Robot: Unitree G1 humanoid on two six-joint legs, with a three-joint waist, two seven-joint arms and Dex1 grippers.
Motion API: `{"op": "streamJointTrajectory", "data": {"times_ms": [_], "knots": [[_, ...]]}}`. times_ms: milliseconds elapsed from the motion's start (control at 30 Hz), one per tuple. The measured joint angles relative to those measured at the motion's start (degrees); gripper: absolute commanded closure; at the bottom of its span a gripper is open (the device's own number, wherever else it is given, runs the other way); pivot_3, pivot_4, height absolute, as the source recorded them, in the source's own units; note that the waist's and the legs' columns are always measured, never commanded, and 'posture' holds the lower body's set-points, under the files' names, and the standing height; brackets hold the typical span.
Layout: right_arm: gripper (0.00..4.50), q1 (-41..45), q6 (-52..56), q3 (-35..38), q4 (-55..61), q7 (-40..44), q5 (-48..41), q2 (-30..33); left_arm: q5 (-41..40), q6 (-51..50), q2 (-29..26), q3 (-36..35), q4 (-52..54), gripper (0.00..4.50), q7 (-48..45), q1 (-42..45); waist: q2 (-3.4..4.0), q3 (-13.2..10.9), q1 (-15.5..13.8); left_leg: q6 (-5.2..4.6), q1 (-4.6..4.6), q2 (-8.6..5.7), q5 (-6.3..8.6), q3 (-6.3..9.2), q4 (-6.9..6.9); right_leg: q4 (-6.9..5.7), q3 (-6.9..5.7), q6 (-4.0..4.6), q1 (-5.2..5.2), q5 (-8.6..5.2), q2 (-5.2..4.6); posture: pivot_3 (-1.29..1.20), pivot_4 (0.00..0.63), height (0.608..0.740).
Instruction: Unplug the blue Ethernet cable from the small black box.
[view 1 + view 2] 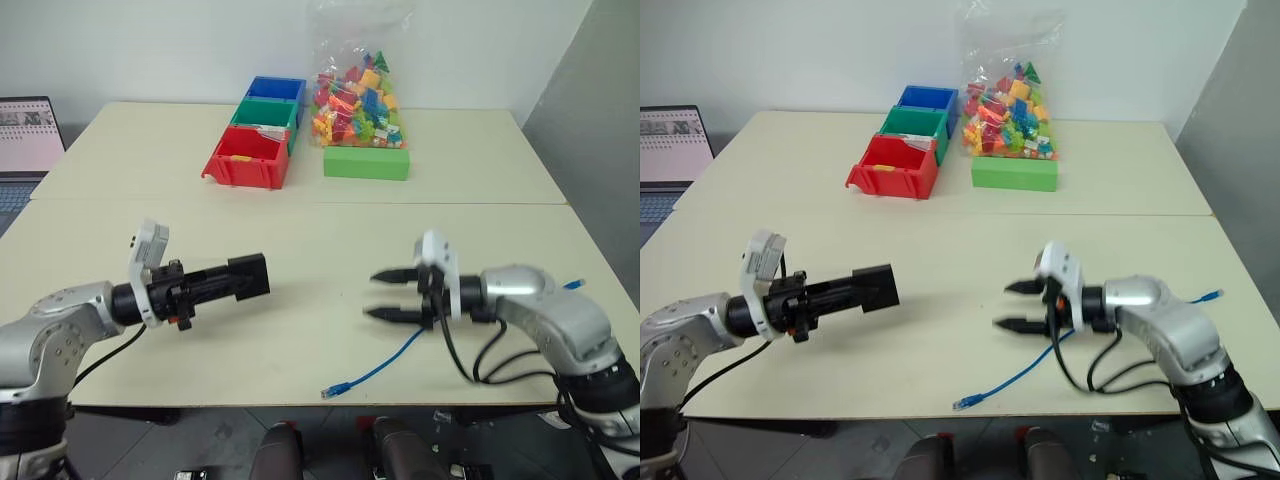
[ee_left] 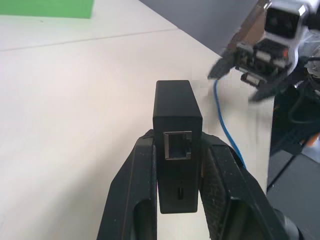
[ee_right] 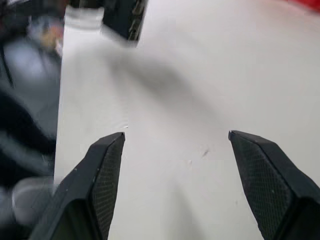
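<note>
My left gripper [image 1: 222,281] is shut on the small black box [image 1: 249,276], held level above the table with the box pointing right. The left wrist view shows the box [image 2: 176,107] clamped between the two fingers, its socket empty. The blue Ethernet cable [image 1: 385,367] lies loose on the table; one clear plug rests near the front edge and the cord runs back under my right arm. My right gripper [image 1: 380,294] hovers to the right of the box, apart from it, open with nothing between its fingers [image 3: 107,165]. The cable [image 2: 227,135] passes below that gripper.
A row of red, green and blue bins [image 1: 247,158] stands at the back centre. Beside it are a green block [image 1: 366,163] and a bag of coloured bricks [image 1: 358,95]. A laptop [image 1: 25,140] sits at the far left. The table's front edge [image 1: 300,404] is close below both grippers.
</note>
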State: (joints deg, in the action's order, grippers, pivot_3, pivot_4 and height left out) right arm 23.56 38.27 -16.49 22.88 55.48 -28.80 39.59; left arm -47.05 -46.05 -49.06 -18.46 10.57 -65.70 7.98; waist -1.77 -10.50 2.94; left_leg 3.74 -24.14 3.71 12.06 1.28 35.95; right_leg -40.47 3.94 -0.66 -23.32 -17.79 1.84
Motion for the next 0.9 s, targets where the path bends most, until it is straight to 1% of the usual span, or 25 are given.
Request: {"op": "streamJointTrajectory", "data": {"times_ms": [133,167,300,467,600,667,700,733,833,900], "knots": [[0.98,-2.6,-6.2,-5.5,2.1,5.1,5.6,4.2,0.6,0.9,-4.0,0.1,9.6,3.72,-3.1,-11.3,0.02,0.0,0.3,0.00,0.07,0.02,0.00,-0.04,-0.01,0.06,0.07,0.00,0.03,0.00,-0.02,0.00,0.150,0.740],[0.98,-2.7,-7.3,-6.6,2.1,6.6,6.9,5.3,0.8,1.4,-4.2,0.1,11.0,3.72,-3.9,-13.2,0.10,-0.1,0.3,0.00,0.09,0.02,0.00,-0.03,-0.01,0.06,0.05,0.01,0.03,0.00,-0.03,0.00,0.150,0.740],[0.98,-1.7,-14.8,-10.9,-0.7,12.5,13.3,7.3,2.0,4.0,-4.8,0.3,14.4,3.72,-5.1,-15.7,0.11,-0.1,0.0,0.00,0.23,0.03,0.00,0.03,0.00,0.06,0.00,0.01,0.13,-0.01,-0.01,0.00,0.150,0.740],[0.98,1.3,-20.9,-12.8,-7.5,15.3,19.1,6.5,2.2,4.9,-4.8,1.3,14.6,3.72,-5.0,-14.8,0.11,-0.1,0.0,0.00,0.22,0.01,0.00,-0.06,0.02,0.05,0.01,-0.06,0.13,0.03,0.00,0.00,0.150,0.740],[1.69,3.2,-23.4,-13.6,-11.9,16.7,22.6,5.3,2.2,5.4,-4.8,2.0,14.5,3.72,-4.9,-13.6,0.11,-0.1,-0.1,0.00,0.21,0.01,0.00,-0.07,0.01,0.05,0.01,-0.02,0.12,0.02,0.00,0.00,0.150,0.740],[2.26,3.7,-26.1,-14.1,-13.1,17.5,24.0,5.2,2.4,5.5,-4.8,2.5,14.5,3.72,-4.9,-13.5,0.11,-0.1,-0.1,0.00,0.21,0.01,0.00,-0.09,0.00,0.05,0.01,0.00,0.12,0.01,0.00,0.00,0.150,0.740],[2.42,4.0,-27.4,-14.2,-13.4,17.8,24.8,5.1,2.4,5.6,-4.8,2.6,14.5,3.72,-4.9,-13.4,0.11,-0.1,-0.1,0.00,0.21,0.01,0.00,-0.09,0.01,0.05,0.01,-0.01,0.11,0.01,0.00,0.00,0.150,0.740],[2.79,4.3,-28.5,-14.2,-13.8,18.0,25.4,5.0,2.4,5.7,-4.8,2.7,14.5,3.72,-4.9,-13.2,0.11,-0.1,-0.1,0.00,0.21,0.02,0.00,-0.08,0.01,0.05,0.01,-0.01,0.12,0.01,0.00,0.00,0.150,0.740],[3.58,4.5,-31.8,-14.2,-14.5,18.2,27.1,4.9,2.4,6.3,-4.8,2.8,14.3,3.72,-4.9,-12.9,0.11,-0.1,-0.1,0.00,0.22,0.01,0.00,-0.08,0.02,0.03,0.01,-0.02,0.12,0.02,0.00,0.00,0.150,0.740],[3.99,4.6,-33.6,-14.2,-14.8,18.2,28.0,4.8,2.4,6.5,-4.8,2.9,14.3,3.72,-4.9,-12.8,0.11,-0.1,-0.1,0.00,0.23,0.01,0.00,-0.08,0.02,0.02,0.01,-0.03,0.12,0.02,0.00,0.00,0.150,0.740]]}}
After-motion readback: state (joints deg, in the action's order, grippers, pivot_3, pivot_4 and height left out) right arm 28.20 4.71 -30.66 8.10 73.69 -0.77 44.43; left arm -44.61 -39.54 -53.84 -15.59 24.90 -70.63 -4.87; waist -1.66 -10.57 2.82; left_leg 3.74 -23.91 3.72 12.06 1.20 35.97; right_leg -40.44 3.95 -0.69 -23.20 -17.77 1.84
